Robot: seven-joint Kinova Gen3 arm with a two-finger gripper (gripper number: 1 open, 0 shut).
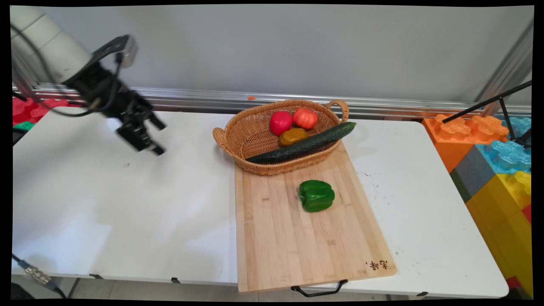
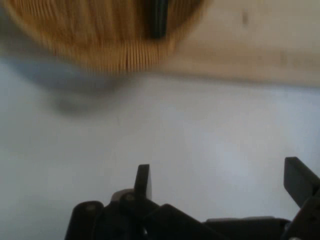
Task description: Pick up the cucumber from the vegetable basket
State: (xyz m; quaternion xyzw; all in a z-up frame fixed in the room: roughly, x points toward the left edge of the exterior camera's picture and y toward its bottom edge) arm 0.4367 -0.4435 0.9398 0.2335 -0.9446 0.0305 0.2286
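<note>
A: Biggest first: we have the table (image 1: 127, 212), and on its right half a board (image 1: 293, 238) running toward the near edge.

B: At the board's far end we see the basket (image 1: 246, 136), sitting partly on it. In the hand view the basket's rim (image 2: 120, 52) shows at 12 o'clock, with bare table below.

A: A cucumber (image 1: 306, 144) lies across the basket, its tip poking past the rim at 2 o'clock. Behind it we count a red pepper (image 1: 280, 122), a tomato (image 1: 305, 118) and an ochre pepper (image 1: 293, 136), close together.

B: A green pepper (image 1: 316, 195) sits alone on the board, at 6 o'clock from the basket.

A: And the gripper (image 1: 146, 136)?

B: At 9 o'clock from the basket, well apart, above bare table. We see its fingers (image 2: 142, 180) spread wide, holding nothing.
</note>
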